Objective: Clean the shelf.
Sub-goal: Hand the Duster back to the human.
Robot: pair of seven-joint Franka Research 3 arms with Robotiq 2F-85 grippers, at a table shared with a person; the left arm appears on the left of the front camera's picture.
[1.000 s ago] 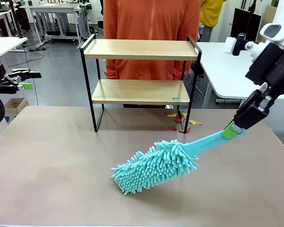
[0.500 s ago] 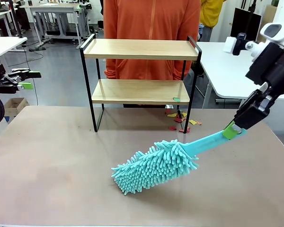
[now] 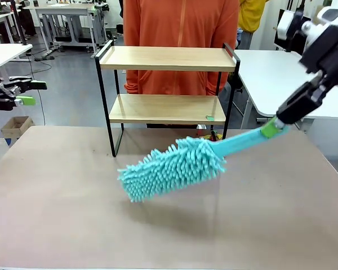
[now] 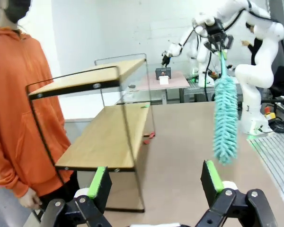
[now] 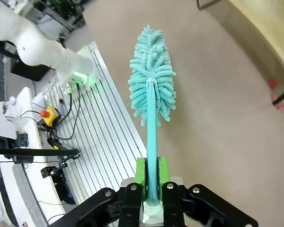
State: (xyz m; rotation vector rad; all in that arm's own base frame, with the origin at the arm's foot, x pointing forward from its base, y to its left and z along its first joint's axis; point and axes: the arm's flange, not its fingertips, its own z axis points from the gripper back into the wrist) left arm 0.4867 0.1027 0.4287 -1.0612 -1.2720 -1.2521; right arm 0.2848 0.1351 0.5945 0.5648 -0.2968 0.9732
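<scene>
The work surface is a matte beige table [image 3: 62, 191]. Beyond it lies a grey floor [image 3: 73, 84] with a cardboard box [image 3: 14, 126] at the left and small red and yellow scraps [image 3: 217, 143] near the table's far edge. White tables [image 3: 270, 79] stand to the right and at the far left, with more benches [image 3: 62, 17] farther back. A white wall [image 4: 109, 28] closes the room, evenly lit.
</scene>
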